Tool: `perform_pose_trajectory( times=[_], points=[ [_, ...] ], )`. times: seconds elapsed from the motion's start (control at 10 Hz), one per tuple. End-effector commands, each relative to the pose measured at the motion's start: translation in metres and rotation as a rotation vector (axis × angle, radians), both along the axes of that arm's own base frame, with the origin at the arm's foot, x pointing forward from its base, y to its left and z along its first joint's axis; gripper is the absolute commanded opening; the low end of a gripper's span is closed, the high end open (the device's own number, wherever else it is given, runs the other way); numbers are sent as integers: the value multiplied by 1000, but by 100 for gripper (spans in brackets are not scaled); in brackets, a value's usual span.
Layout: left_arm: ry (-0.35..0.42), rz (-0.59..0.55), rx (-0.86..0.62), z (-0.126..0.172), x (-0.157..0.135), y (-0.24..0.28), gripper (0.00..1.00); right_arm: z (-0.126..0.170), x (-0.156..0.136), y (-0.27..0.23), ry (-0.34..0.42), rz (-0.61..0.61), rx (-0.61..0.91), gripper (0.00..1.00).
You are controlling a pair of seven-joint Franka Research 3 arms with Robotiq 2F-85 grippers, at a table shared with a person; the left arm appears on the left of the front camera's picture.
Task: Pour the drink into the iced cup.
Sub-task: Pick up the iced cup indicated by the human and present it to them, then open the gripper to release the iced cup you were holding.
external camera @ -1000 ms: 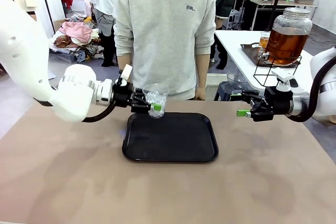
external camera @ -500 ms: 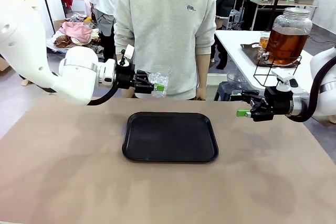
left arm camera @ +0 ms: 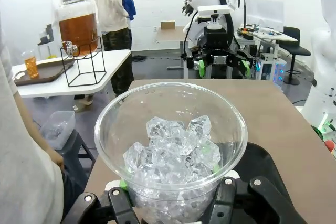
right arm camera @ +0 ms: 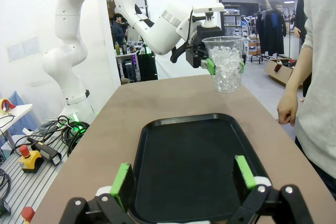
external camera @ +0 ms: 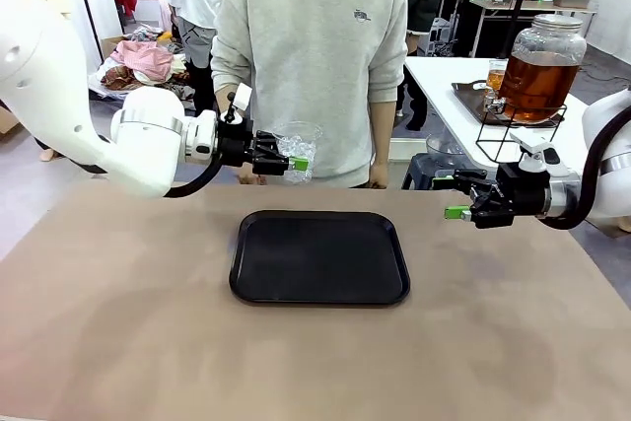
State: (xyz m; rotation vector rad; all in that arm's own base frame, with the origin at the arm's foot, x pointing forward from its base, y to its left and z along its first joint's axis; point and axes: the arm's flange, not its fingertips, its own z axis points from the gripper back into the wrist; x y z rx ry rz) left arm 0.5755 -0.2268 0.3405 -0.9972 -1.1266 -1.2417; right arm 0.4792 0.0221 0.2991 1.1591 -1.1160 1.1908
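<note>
Looking across the table, you see the left gripper clenched on the iced cup, holding it upright above the table, beyond the tray's far edge, near the person. The right gripper hangs released, fingers spread, empty. The drink sits in its jar on the side table, well apart from the cup.

Lifted since a second ago — left gripper with the iced cup clamped between its pads, up from just above the far edge of the black tray and now in the air in front of the person's grey sweater. Tilted half a second back — upright again now, barely shifted otherwise.
</note>
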Motion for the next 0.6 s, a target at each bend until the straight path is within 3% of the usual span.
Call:
perform_pose_trajectory(
  times=[0.0, 0.5],
  points=[
    [-3, 0, -3, 3, -2, -1, 62, 3, 1, 1, -7, -2, -1, 100],
    [-3, 0, -3, 3, -2, -1, 62, 3, 1, 1, -7, -2, -1, 100]
  ],
)
